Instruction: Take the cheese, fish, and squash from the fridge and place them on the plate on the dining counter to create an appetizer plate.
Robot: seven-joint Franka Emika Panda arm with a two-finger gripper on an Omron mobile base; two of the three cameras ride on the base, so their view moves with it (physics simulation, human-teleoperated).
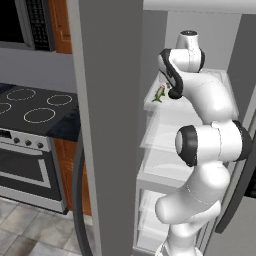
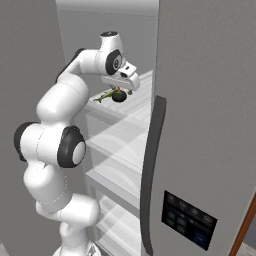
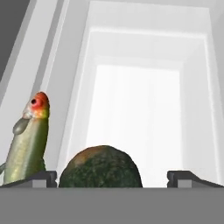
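The fridge (image 2: pixel 210 100) stands open, and my arm reaches onto its upper clear shelf (image 1: pixel 170 117). The squash (image 3: pixel 100 168), a dark green ball, lies low between my fingertips (image 3: pixel 43 177), nearer the left one in the hand view. My gripper (image 3: pixel 111 178) is open, with its jaws wide apart on either side of the squash. In the right base view the gripper (image 2: pixel 119 91) hangs just over the squash (image 2: pixel 118 96). The fish (image 3: pixel 27 144), olive-green with a red head, lies beside the squash (image 2: pixel 105 96) (image 1: pixel 160 93). The cheese, plate and dining counter are out of view.
The grey fridge doors flank the opening, each with a long dark handle (image 2: pixel 150 175) (image 1: pixel 79 200). Lower clear shelves (image 2: pixel 120 145) sit under the arm. A black stove top (image 1: pixel 35 107) with an oven (image 1: pixel 30 170) stands to the left of the fridge.
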